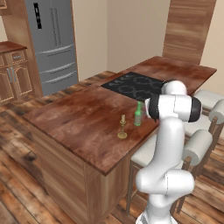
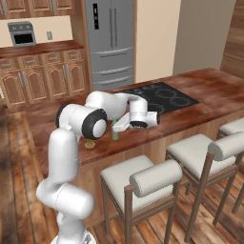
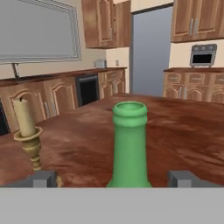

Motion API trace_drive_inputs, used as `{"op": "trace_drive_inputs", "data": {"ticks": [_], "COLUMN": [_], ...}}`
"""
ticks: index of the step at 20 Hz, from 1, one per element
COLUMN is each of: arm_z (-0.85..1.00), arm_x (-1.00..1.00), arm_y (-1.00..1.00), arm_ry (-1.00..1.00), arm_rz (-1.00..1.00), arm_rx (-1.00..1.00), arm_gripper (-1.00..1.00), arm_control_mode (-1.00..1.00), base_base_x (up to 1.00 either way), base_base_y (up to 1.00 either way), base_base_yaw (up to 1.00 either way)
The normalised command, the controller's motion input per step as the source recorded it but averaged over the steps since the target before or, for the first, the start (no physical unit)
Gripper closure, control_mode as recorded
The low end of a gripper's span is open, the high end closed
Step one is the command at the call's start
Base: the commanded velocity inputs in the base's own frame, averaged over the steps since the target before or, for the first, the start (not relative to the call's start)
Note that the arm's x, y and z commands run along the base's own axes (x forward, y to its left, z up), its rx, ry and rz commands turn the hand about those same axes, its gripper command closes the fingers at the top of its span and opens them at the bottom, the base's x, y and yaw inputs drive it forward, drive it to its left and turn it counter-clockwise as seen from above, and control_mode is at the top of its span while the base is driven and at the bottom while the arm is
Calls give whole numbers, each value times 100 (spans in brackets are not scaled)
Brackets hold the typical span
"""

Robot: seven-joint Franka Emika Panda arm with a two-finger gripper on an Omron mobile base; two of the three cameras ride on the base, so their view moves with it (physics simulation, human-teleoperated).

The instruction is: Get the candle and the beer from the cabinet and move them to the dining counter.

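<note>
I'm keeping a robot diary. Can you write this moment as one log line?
gripper: open, astride beer neck | beer: upright on dining counter | candle: upright on counter beside beer | step: both delivered

Even, soft, shadowless rendered light

Landmark: beer (image 3: 129,144), upright on the dining counter (image 1: 74,118). Its neck sits between the spread fingertips (image 3: 43,178), a gap on each side, no contact visible. Candle (image 3: 27,131) stands just beside the beer, on the side away from the cooktop (image 1: 133,85), apart from it, and crowds that flank. Counter top beyond the beer, toward the far cabinets, is bare wood. Stools (image 2: 143,183) line the counter edge on the robot's side of the beer.
</note>
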Motion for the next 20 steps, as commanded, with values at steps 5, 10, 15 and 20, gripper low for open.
{"op": "trace_drive_inputs", "data": {"ticks": [5,10,15,20], "arm_z": [26,27,35,40], "arm_x": [-19,-17,-41,-68], "arm_y": [-13,-18,-14,-3], "arm_ry": [-7,-8,-10,-13], "arm_rz": [0,0,0,0], "arm_rx": [0,0,0,0], "arm_gripper": [-100,-100,-100,-100], "arm_control_mode": [-100,-100,-100,-100], "base_base_x": [0,0,0,0], "base_base_y": [0,0,0,0], "base_base_yaw": [0,0,0,0]}}
